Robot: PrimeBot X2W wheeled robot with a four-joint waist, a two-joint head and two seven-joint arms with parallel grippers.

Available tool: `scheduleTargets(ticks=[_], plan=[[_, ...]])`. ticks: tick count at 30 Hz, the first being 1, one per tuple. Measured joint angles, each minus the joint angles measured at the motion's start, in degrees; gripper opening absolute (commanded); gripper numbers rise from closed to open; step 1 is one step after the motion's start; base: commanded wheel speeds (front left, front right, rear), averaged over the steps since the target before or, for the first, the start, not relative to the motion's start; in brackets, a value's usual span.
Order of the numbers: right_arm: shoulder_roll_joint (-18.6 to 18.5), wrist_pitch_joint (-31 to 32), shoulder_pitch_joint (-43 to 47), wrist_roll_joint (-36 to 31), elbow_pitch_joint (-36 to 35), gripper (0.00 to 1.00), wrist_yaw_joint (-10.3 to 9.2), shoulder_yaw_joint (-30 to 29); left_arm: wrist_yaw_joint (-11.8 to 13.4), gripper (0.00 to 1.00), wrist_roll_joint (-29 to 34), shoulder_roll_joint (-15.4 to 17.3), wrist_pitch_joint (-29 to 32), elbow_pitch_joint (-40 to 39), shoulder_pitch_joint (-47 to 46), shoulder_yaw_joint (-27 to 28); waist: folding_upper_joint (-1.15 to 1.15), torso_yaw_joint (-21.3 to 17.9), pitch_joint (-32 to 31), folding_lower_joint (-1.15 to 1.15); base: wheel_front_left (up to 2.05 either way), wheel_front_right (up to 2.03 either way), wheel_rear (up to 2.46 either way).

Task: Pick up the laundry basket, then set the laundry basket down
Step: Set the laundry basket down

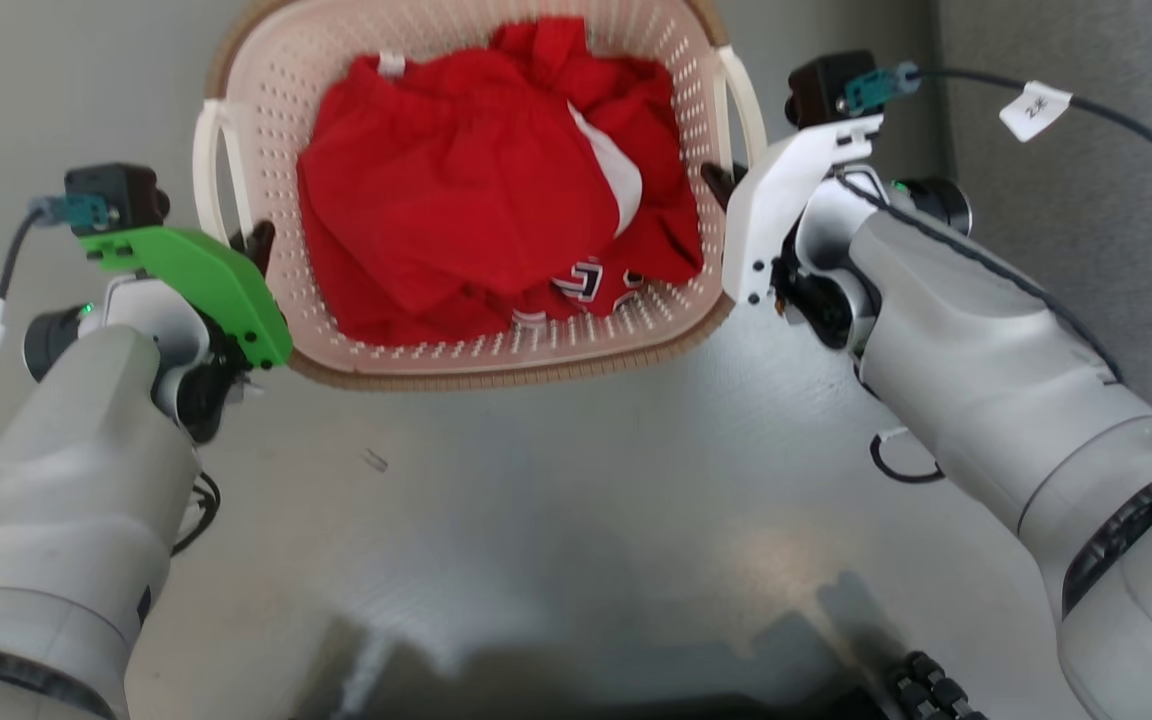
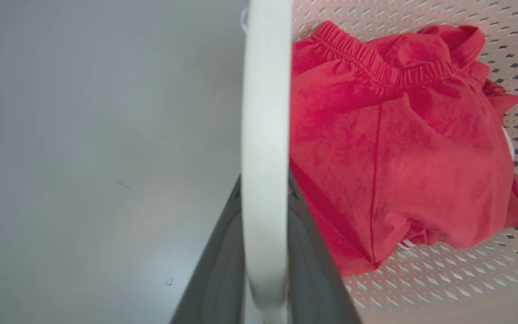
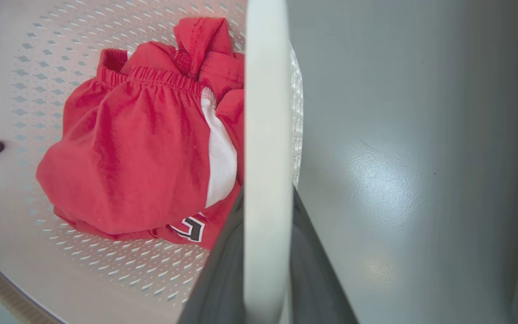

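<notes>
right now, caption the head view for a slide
Left hand and right hand clasp the laundry basket's side handles; red clothes lie inside.

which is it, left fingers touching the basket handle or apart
Touching. In the left wrist view the white handle runs between the dark fingers with no gap.

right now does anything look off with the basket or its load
Nothing stands out: the laundry basket looks intact, red clothes bundled inside, left gripper and right gripper each closed on a side handle.

head: above, looking down | wrists: close at opposite handles (image 2: 265, 135), facing inward | shared: laundry basket (image 1: 496, 350) interior
</notes>
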Motion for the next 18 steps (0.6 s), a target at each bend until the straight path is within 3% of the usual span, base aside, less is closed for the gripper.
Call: scheduleTargets(ticks=[18], plan=[[-0.01,-2.69,-3.61,0.37,0.21,0.0,0.01,-0.2,0.0,0.0,0.57,-0.03,-2.72,1.77,-4.41,0.33,0.0,0.95,8.77,0.0,0.0,0.0,0.0]])
